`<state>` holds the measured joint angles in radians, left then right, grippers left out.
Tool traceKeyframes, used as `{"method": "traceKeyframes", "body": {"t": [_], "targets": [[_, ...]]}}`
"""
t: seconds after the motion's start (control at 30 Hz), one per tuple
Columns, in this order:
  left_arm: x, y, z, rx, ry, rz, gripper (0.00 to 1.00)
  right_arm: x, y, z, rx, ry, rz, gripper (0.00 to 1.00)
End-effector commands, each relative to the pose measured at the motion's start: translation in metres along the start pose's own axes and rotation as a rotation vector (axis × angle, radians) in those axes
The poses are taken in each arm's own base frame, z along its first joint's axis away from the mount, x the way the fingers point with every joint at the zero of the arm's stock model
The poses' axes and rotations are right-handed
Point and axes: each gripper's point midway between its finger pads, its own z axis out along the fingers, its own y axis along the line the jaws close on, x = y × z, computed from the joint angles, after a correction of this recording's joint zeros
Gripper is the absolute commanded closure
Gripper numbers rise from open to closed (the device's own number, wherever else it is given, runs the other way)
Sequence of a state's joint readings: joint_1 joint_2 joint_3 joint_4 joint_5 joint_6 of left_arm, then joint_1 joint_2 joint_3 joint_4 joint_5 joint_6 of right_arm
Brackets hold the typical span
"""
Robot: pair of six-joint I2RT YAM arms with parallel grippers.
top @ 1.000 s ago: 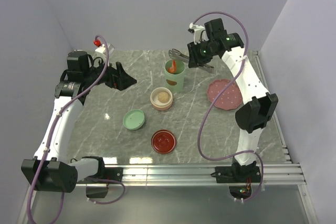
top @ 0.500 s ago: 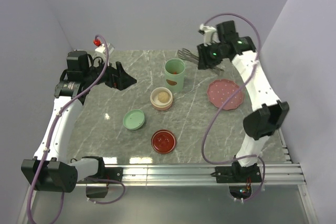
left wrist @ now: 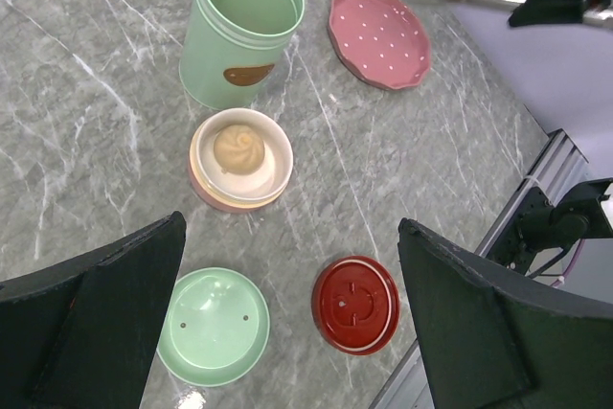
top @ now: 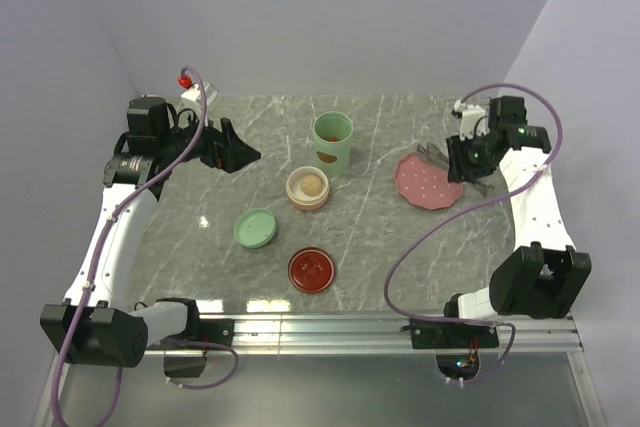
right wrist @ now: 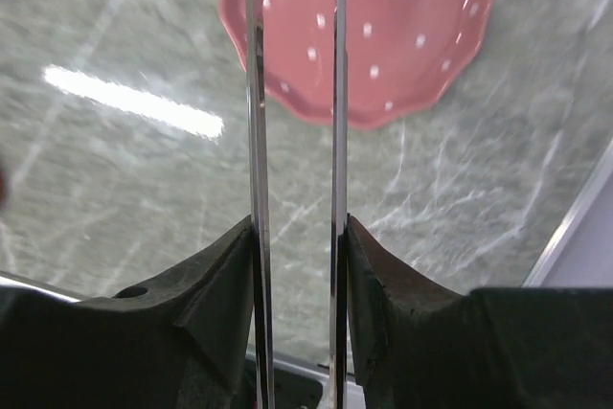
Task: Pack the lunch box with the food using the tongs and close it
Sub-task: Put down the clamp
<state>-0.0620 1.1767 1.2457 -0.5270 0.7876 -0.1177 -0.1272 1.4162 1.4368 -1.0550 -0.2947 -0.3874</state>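
From above, the left gripper hangs spread wide over the table's left side; the right gripper pinches the tongs above the pink plate's right edge. Left wrist — the tongs' tip pokes in beyond the plate. Right wrist — both fingers press the two silver arms.

A pink dotted plate lies on the grey marble worktop, just ahead of and beneath the right tool. An aluminium rail edges the worktop, well apart from that tool.
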Motion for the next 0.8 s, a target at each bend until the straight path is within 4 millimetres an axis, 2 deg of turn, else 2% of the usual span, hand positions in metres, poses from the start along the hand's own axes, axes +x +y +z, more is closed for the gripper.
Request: {"method": "traceKeyframes", "body": {"t": [0.0, 0.07, 0.17, 0.47, 0.77], "targets": [[-0.017, -0.012, -0.008, 0.02, -0.056, 0.05, 0.01, 0.012, -0.016, 0.019, 0.035, 0.002, -0.038, 0.55], [-0.016, -0.012, -0.009, 0.017, -0.055, 0.052, 0.01, 0.023, -0.018, 0.032, 0.024, 0.021, -0.015, 0.55], [-0.016, -0.012, -0.011, 0.009, -0.055, 0.057, 0.01, 0.026, -0.019, 0.046, 0.008, 0.028, -0.002, 0.54], [-0.013, -0.011, -0.01, 0.008, -0.048, 0.052, 0.01, 0.021, -0.029, 0.077, 0.005, 0.029, 0.012, 0.5], [-0.016, -0.013, -0.015, -0.002, -0.054, 0.066, 0.01, 0.048, -0.039, 0.107, 0.017, 0.104, -0.028, 0.46]]}}
